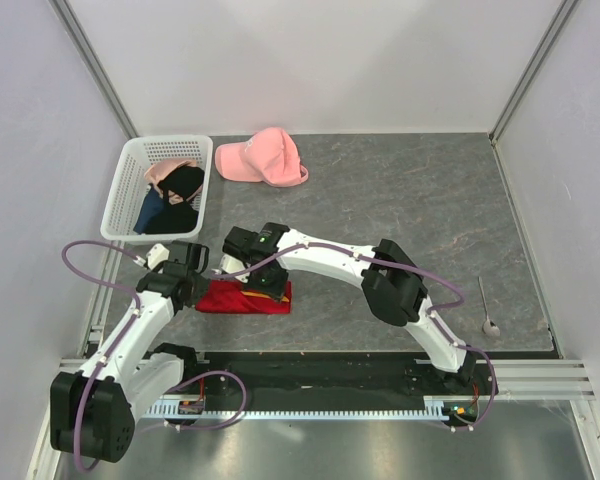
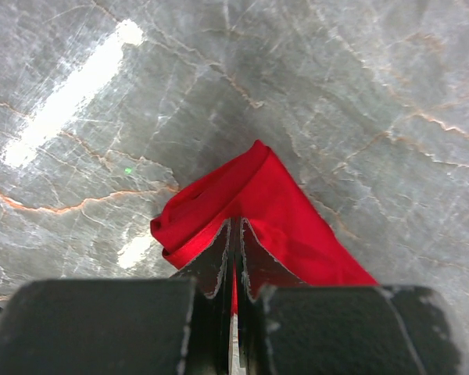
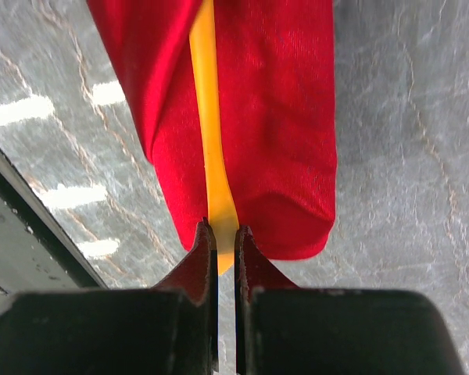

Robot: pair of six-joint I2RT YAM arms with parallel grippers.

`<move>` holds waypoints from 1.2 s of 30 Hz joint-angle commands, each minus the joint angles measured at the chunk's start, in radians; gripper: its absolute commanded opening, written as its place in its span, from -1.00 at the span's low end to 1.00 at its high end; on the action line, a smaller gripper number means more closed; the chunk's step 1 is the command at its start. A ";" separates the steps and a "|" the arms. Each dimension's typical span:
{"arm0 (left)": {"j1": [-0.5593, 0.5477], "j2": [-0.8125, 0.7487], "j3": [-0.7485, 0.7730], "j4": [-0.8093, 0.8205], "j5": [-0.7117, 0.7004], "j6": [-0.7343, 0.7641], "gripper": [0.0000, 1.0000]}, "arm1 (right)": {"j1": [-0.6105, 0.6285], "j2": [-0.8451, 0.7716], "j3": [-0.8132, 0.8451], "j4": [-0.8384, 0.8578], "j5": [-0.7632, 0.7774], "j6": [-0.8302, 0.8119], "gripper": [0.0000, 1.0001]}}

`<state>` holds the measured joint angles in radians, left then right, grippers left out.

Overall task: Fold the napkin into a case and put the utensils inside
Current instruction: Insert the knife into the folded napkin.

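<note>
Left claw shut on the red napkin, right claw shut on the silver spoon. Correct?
Not the spoon: the right wrist view shows the right claw shut on an orange utensil against the red napkin. The silver spoon lies apart, untouched. Left claw on the napkin is right.

With the case (image 1: 245, 298) as the dial's centre in the overhead view, the left gripper (image 1: 198, 283) blocks its 9 o'clock end, pinching the cloth. The right gripper (image 1: 265, 288) crowds the 3 o'clock edge, clamped on an orange utensil (image 3: 211, 117). The right arm (image 1: 380, 275) arches in from 4 o'clock through 3, barring that side. The basket (image 1: 120, 205) stands at 11 o'clock against the left wall, and the pink cap (image 1: 265, 158) lies at 12 near the back wall. A metal spoon (image 1: 487, 310) lies far out at 3 o'clock. The table (image 1: 410, 190) offers open passage from 1 to 2 o'clock beyond the arm.
</note>
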<state>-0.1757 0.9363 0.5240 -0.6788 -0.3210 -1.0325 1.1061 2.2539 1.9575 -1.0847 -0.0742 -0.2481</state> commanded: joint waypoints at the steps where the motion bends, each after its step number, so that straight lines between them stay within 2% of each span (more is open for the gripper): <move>1: 0.005 0.002 -0.001 0.028 -0.036 -0.023 -0.96 | 0.006 0.032 0.066 0.011 -0.018 0.015 -1.00; 19: 0.005 -0.027 0.011 0.027 -0.013 -0.015 -0.96 | 0.017 0.073 0.064 0.025 -0.025 0.001 -0.95; 25: 0.005 -0.040 0.021 0.018 -0.016 -0.014 -0.96 | 0.018 0.073 0.050 0.039 -0.042 0.001 -0.80; 29: 0.005 -0.044 0.030 0.013 -0.016 -0.011 -0.96 | 0.018 0.046 0.015 0.068 -0.041 0.000 -0.53; 30: 0.005 -0.045 0.030 0.010 -0.018 -0.009 -0.96 | 0.018 0.038 0.006 0.072 -0.033 0.001 -0.36; 34: 0.005 -0.056 0.031 0.007 -0.018 -0.009 -0.96 | 0.018 0.007 -0.011 0.091 -0.021 0.006 -0.19; 35: 0.005 -0.057 0.034 0.005 -0.020 -0.009 -0.96 | 0.018 0.000 -0.011 0.092 -0.018 0.007 -0.07; 36: 0.005 -0.059 0.036 0.002 -0.018 -0.008 -0.96 | 0.018 -0.002 -0.012 0.094 -0.018 0.009 0.92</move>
<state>-0.1745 0.9009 0.5224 -0.6792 -0.3138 -1.0321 1.1175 2.3135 1.9583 -1.0203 -0.0994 -0.2508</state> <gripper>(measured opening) 0.026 0.448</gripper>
